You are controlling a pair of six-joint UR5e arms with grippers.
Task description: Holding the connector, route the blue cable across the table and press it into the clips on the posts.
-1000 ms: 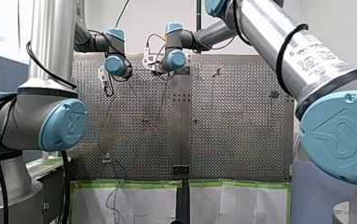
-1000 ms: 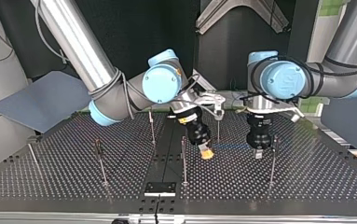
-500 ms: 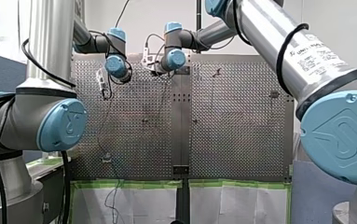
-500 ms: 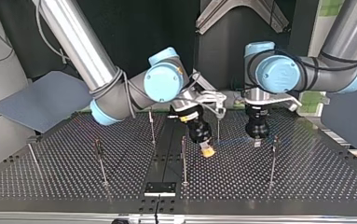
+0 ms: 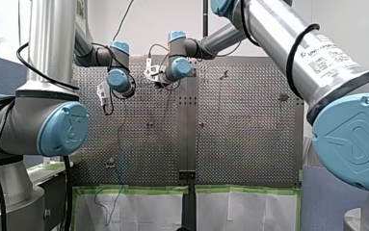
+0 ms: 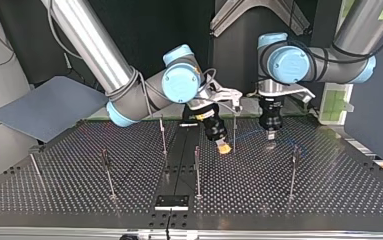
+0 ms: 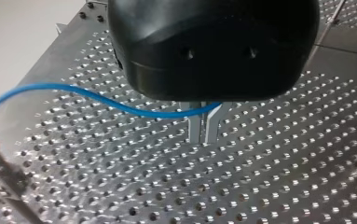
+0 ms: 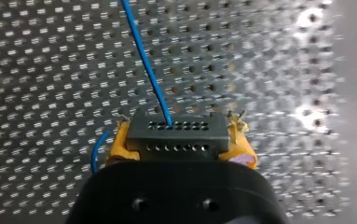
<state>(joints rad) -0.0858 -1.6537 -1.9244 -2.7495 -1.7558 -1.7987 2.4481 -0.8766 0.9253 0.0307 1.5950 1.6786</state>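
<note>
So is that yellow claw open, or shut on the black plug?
Shut: the connector sits clamped between my right gripper's yellow pads.

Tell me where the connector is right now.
The connector sits clamped between the yellow pads of my right gripper; in the top view that gripper hangs just left of a thin post, my left gripper farther right.

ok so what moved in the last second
Both tools pulled back toward the arms' end of the table, as the top view shows. My left tool went furthest, with the blue cable running through it. My right tool moved only slightly, and it grips the connector. The posts stayed put, and no grip visibly changed.
</note>
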